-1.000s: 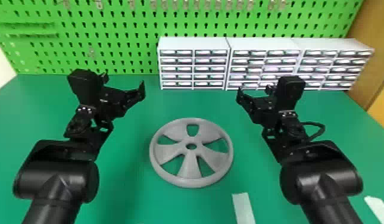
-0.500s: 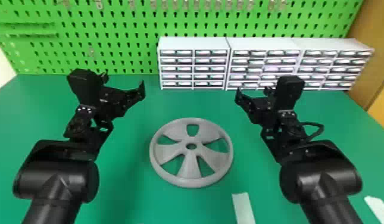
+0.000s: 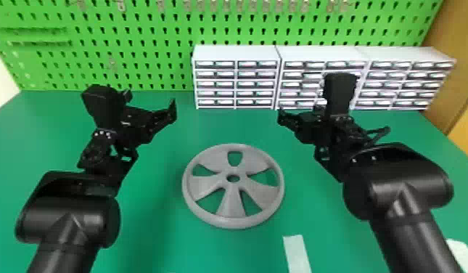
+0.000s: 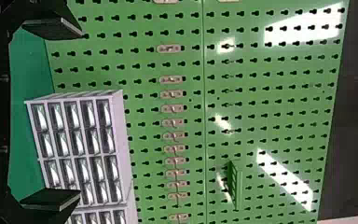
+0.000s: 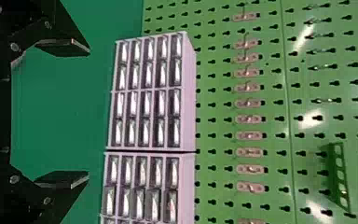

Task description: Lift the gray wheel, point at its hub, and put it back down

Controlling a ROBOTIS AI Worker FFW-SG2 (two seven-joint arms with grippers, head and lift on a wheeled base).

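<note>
In the head view the gray wheel (image 3: 232, 207) lies flat on the green table, its hub hole facing up. My left gripper (image 3: 151, 98) is behind and to the left of the wheel, raised over the table and apart from it. Behind and to the right of the wheel is my right gripper (image 3: 300, 109), also touching nothing. The left wrist view has the left gripper (image 4: 77, 114) with its two fingers wide apart and nothing between them. Likewise, the right gripper (image 5: 89, 114) in the right wrist view has its fingers spread around bare space.
White drawer cabinets (image 3: 236, 52) stand along the back of the green table (image 3: 225, 125), in front of a green pegboard (image 3: 164, 43). A white strip (image 3: 296, 254) lies in front of the wheel toward the right, and another white piece (image 3: 461, 254) is at the right edge.
The right gripper has shifted slightly to the left, toward the middle. The left arm and the wheel show no visible movement.
</note>
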